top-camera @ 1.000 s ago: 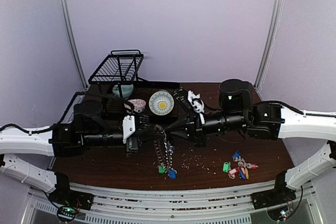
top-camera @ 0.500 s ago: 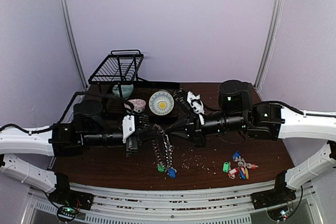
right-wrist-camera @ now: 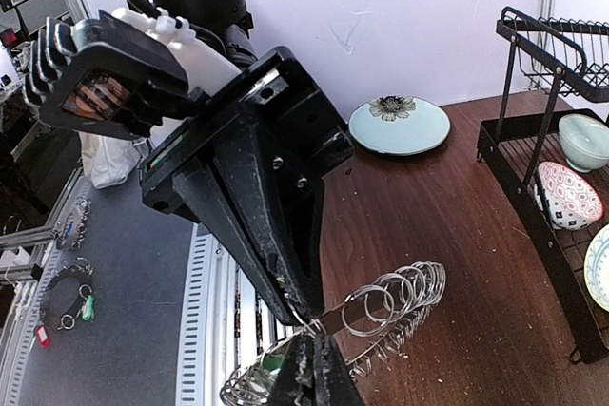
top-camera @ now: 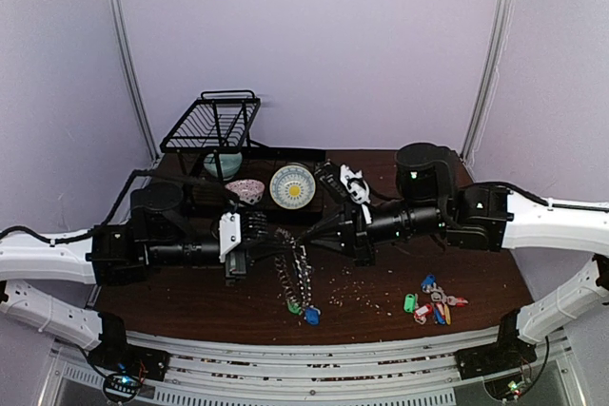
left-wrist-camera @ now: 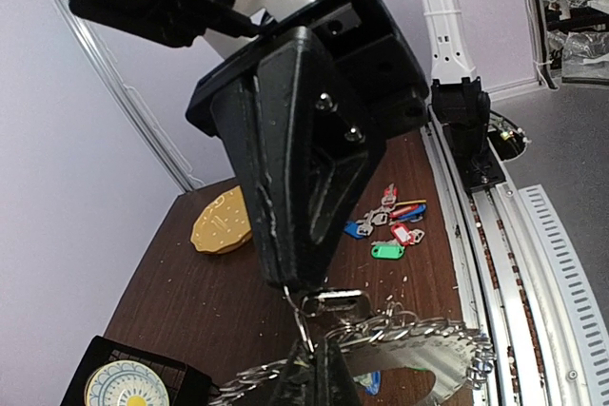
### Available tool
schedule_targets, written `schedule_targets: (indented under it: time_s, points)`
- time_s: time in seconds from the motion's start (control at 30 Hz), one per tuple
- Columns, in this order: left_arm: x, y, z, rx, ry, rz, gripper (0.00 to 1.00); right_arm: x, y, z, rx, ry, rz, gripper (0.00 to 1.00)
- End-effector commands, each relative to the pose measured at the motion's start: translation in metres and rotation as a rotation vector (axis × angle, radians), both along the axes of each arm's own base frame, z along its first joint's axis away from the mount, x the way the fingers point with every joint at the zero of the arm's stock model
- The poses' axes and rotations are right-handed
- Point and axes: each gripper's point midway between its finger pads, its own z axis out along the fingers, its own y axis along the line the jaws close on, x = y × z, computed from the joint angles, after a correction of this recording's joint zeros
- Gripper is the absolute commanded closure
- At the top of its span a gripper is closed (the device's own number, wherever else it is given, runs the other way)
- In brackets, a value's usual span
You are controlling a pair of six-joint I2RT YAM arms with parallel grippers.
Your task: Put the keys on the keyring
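Leftward by a little, the left gripper (top-camera: 271, 232) has drawn back toward its own side since a second ago, and the keyring (top-camera: 293, 273) hanging under it has swung slightly along. The right gripper (top-camera: 306, 232) has barely changed place.

Both grippers meet tip to tip above the middle of the table (top-camera: 190, 301), with the keyring held clear of the wood between them. It hangs tilted, its rim of silver rings fanned out, with a green tag (top-camera: 295, 308) and a blue tag (top-camera: 312, 316) dangling at the lowest point.

In the left wrist view the left gripper's fingers are pressed fully together on the keyring's rim. Opposite it, the right gripper is also fully closed, and one of the short silver keys (left-wrist-camera: 335, 303) seems pinched at its tips, touching the rim.

A separate bunch of coloured-tag keys (top-camera: 433, 303) lies on the table well to the right. A yellow-patterned plate (top-camera: 291, 185) and a black dish rack (top-camera: 214, 125) stand behind.
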Motion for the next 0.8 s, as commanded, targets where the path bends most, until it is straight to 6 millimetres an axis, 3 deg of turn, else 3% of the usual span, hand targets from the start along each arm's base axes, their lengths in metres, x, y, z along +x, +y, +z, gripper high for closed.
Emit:
schedule_targets:
  time_s: [0.0,0.77]
  points:
    - [-0.026,0.002,0.045,-0.148,-0.086,-0.110,1.00,0.023,-0.011,-0.024,-0.056,0.051,-0.081,1.00]
    - [-0.036,0.014,0.047,-0.185,-0.209,-0.107,1.00,0.014,-0.002,-0.056,-0.165,0.190,0.020,1.00]
